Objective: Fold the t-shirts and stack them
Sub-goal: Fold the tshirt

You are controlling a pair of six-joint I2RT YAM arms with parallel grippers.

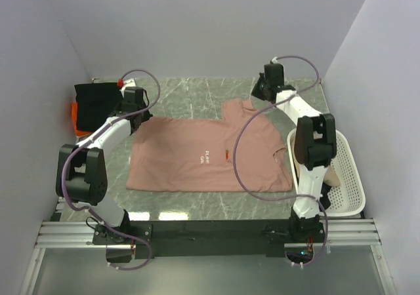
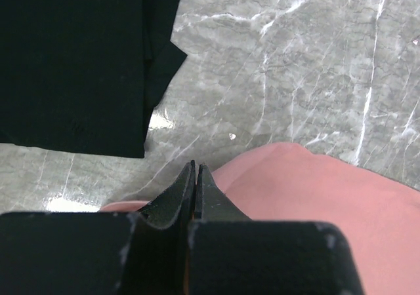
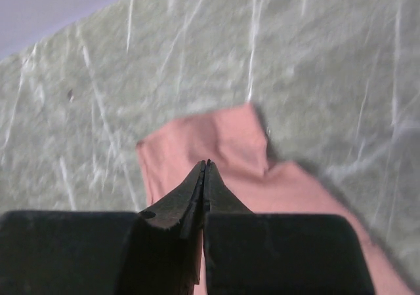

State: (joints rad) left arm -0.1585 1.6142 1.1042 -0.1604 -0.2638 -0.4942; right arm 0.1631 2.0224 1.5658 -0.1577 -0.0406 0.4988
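The dusty-pink t-shirt (image 1: 210,154) lies spread flat in the middle of the table, with small white text on its chest. The black t-shirt (image 1: 97,101) lies folded at the far left, on top of the orange t-shirt (image 1: 74,119). My left gripper (image 1: 134,103) is shut, low over the pink shirt's far left corner (image 2: 315,190); the black shirt (image 2: 79,59) lies just beyond it. My right gripper (image 1: 266,85) is shut and hovers above the pink shirt's far sleeve (image 3: 210,141). I see no cloth pinched at either pair of tips.
A white mesh laundry basket (image 1: 351,177) stands at the right edge and holds a pale cloth. The pink shirt's right edge reaches the basket. Grey walls close in the left, far and right sides.
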